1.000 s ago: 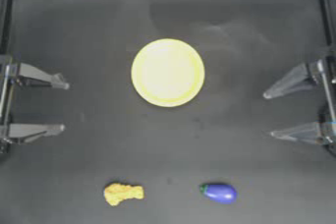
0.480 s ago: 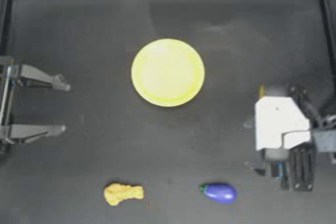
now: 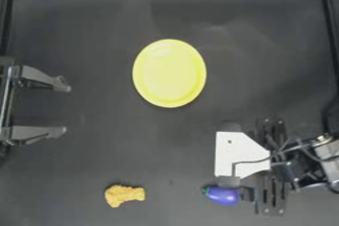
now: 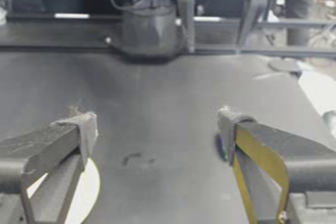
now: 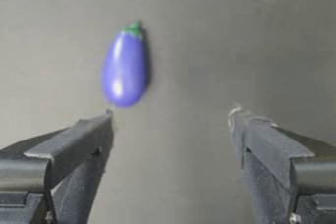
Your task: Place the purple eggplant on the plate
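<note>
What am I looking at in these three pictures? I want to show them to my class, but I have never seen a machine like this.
This is a robot with two arms at a dark table, each ending in a two-jaw gripper. One picture looks straight down from above; the other two come from cameras on each wrist, looking along that arm's jaws.

On the table lie a round flat pale-yellow plate, a small glossy blue-purple toy eggplant with a green stem cap, and a lumpy yellow-orange piece.

The right gripper is at work: its jaws are open and empty, close to the eggplant, which lies slightly off to one side of the gap. The left gripper waits open at the table's left edge. Nothing is held.
</note>
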Available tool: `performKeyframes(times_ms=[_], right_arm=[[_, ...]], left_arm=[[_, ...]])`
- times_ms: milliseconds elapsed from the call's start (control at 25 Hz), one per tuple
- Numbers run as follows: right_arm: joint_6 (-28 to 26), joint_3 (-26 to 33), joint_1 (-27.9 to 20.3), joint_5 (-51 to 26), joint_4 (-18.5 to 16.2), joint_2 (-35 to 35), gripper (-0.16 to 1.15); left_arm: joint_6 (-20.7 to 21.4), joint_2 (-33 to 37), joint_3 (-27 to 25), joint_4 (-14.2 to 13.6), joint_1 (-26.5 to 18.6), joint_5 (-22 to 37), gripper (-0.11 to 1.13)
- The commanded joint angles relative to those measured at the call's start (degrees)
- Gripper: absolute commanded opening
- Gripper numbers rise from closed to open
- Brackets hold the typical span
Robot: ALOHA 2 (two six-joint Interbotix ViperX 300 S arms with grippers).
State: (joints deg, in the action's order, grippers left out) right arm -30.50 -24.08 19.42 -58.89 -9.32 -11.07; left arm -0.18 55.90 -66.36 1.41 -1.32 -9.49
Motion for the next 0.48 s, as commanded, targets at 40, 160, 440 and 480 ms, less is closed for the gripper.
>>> performKeyframes(times_ms=[40,160,440,480], right_arm=[[-1.58,1.23,1.23,1.32,-0.18,1.14,0.98],[-3.69,0.62,2.46,3.08,-0.62,2.81,0.98],[-8.0,-2.46,3.34,9.05,-1.32,5.63,0.98],[-8.53,-3.16,3.34,10.02,-1.32,5.89,0.98]], left_arm=[[0.0,-0.79,1.58,0.09,-0.18,-0.18,1.01],[0.0,-0.79,1.49,0.09,-0.18,-0.18,1.01],[0.0,-0.79,1.49,0.09,-0.18,-0.18,1.01],[0.0,-0.79,1.58,0.0,-0.18,-0.18,1.01]])
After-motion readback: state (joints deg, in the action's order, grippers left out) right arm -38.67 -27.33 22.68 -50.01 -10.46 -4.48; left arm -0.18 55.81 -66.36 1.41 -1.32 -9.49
